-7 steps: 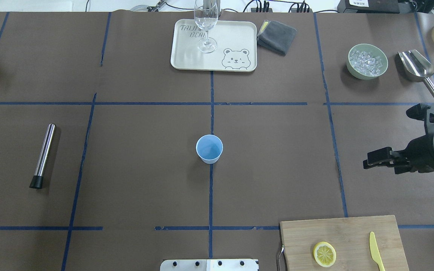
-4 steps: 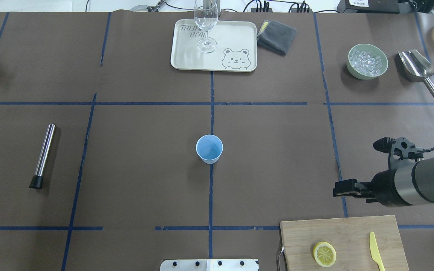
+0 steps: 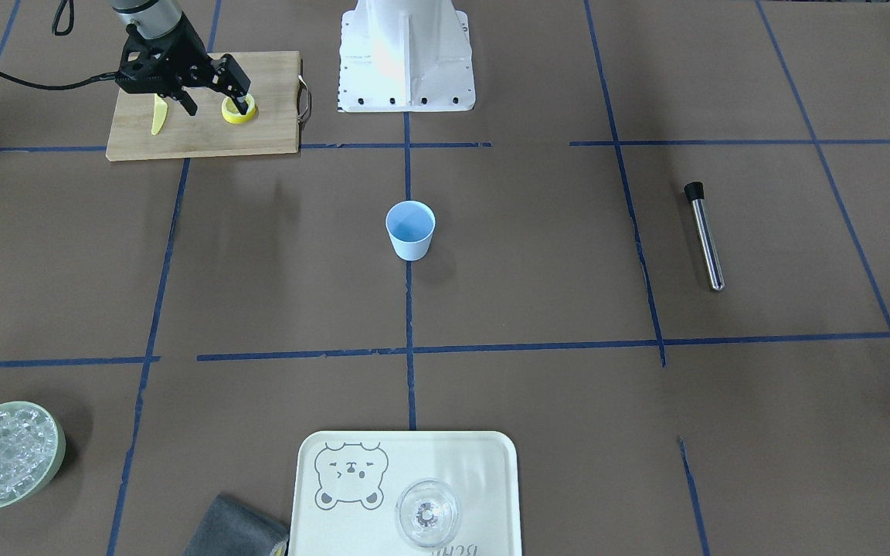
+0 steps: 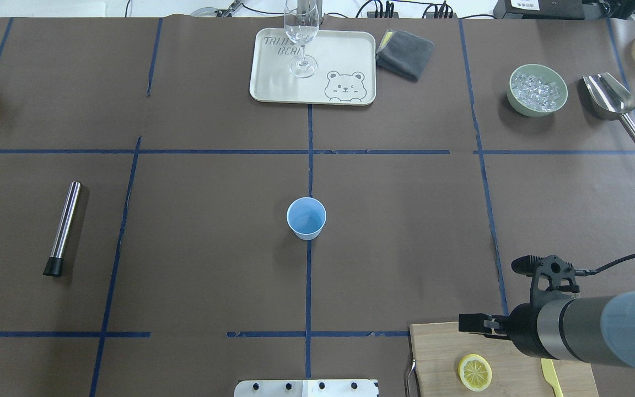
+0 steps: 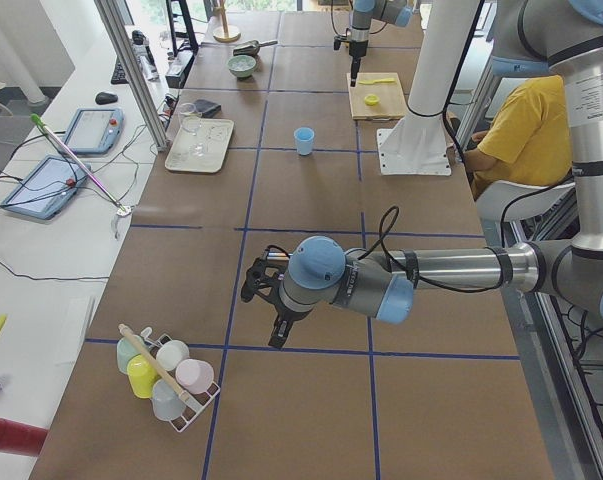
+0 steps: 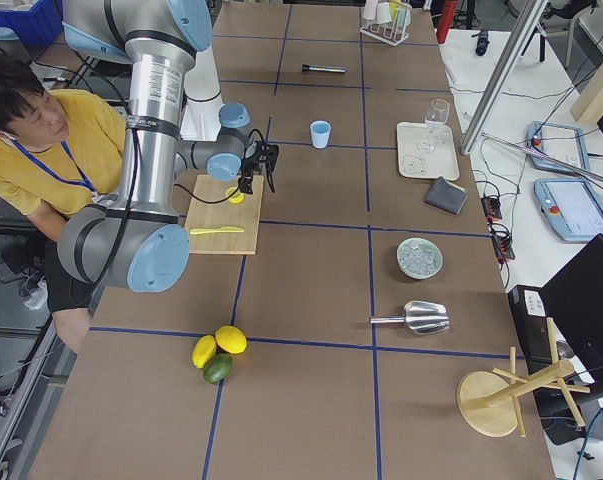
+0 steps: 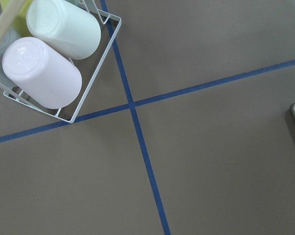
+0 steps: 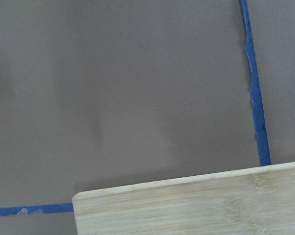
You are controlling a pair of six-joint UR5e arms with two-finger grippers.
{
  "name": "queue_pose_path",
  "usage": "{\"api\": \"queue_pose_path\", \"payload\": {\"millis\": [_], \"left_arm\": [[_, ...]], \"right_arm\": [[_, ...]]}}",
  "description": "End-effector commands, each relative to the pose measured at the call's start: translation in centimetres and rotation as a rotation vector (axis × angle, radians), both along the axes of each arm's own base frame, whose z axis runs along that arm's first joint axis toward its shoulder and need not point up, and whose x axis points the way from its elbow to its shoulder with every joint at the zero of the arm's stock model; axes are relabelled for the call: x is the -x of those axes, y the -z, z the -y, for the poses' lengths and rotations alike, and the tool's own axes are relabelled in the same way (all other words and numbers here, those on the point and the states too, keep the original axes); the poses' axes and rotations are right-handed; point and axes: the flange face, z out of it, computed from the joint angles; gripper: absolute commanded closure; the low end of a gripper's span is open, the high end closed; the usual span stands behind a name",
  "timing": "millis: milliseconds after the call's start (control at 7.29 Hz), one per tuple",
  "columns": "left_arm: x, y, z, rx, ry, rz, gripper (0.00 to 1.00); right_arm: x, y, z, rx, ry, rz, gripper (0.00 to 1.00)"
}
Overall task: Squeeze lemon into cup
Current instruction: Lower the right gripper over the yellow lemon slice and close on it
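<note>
Now your right gripper [image 4: 462, 322] hangs empty above the cutting board [image 4: 439, 344], jaws fully open, the lemon [image 4: 474, 372] flat on it nearby, well apart from the cup [image 4: 306, 218]; descend off-centre and you could skid the thin slice.

Bright, even light from overhead fills every view, and the brown tabletop [image 4: 213, 248] shows no hot spots. Shadows are soft and short, like the faint one beside the cup [image 3: 410, 230]. The white robot base [image 3: 406, 54] is bright but clearly visible. The right wrist view looks slightly soft. In the side views, straight lines lean near the edges.
</note>
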Motion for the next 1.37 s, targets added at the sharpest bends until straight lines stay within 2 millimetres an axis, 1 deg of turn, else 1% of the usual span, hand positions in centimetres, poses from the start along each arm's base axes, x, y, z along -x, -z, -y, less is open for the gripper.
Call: {"api": "queue_pose_path", "payload": {"millis": [0,274,412,549,686,1235], "left_arm": [[0.0,0.0,-0.1,0.003,0.0,-0.003,0.0],[0.0,0.0,-0.1,0.001,0.001,-0.002,0.0],[0.0,0.0,-0.1,0.001,0.001,-0.002,0.0],[0.0,0.0,-0.1,0.001,0.001,-0.002,0.0],[0.0,0.0,-0.1,0.003,0.001,-0.003,0.0],[0.0,0.0,-0.1,0.003,0.001,-0.003,0.0]], "right_arm": [[2.2,0.6,-0.7,-0.011,-0.008,-0.066,0.0],[3.7,1.0,-1.3,-0.001,0.006,-0.121,0.0],[4.4,0.8,-2.5,-0.014,0.008,-0.136,0.0],[4.7,0.6,-3.1,-0.016,0.015,-0.141,0.0],[5.3,-0.2,-3.7,-0.02,0.022,-0.158,0.0],[5.7,-1.4,-4.0,-0.019,0.03,-0.184,0.01]]}}
